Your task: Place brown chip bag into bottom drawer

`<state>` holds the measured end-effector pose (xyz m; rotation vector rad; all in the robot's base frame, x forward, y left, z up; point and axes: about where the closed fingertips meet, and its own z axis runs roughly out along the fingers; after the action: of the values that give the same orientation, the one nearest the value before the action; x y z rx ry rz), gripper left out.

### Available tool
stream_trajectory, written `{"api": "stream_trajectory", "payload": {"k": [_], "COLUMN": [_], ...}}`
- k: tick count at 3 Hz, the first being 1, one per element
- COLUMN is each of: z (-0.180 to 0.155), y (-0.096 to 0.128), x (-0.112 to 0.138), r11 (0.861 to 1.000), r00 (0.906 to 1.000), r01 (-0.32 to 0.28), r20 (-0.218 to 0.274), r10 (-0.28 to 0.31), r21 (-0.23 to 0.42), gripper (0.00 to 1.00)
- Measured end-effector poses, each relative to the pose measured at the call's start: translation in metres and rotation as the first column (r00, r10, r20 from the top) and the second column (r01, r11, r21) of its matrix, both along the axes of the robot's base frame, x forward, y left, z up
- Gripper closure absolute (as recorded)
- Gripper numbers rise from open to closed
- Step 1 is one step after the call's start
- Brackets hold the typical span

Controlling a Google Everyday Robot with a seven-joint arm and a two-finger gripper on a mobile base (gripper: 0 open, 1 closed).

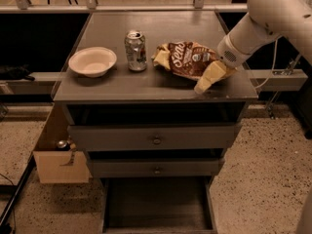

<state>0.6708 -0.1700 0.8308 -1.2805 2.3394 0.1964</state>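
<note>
1. The brown chip bag (186, 57) lies on the cabinet top (146, 28), so it is not yet in the bottom drawer (156, 207).
2. The drawer is pulled out below, its dark floor bare. That part looks ready.
3. The gripper (210, 77) is down at the bag's right end, touching it. I cannot tell whether it is open or clamped.
4. Lift, carry and release all look left to do.
5. The soda can (136, 50) stands just beside the bag on the left, and the bowl (92, 61) is further left.
6. The front edge is near, and the way out and down past the upper drawers looks open.
</note>
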Motion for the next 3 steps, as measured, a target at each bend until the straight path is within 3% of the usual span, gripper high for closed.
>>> {"api": "stream_trajectory", "payload": {"k": [1,3], "z": [-0.001,-0.0011], "y": [0.0003,0.0003], "x": [-0.0001,-0.0001], "r11": [1.0,1.0], "r00": [1.0,1.0], "r01": [0.0,0.0], "r20": [-0.001,-0.001], "r10": [0.0,0.0], "r21": [0.0,0.0], "gripper": [0.18,0.65]}}
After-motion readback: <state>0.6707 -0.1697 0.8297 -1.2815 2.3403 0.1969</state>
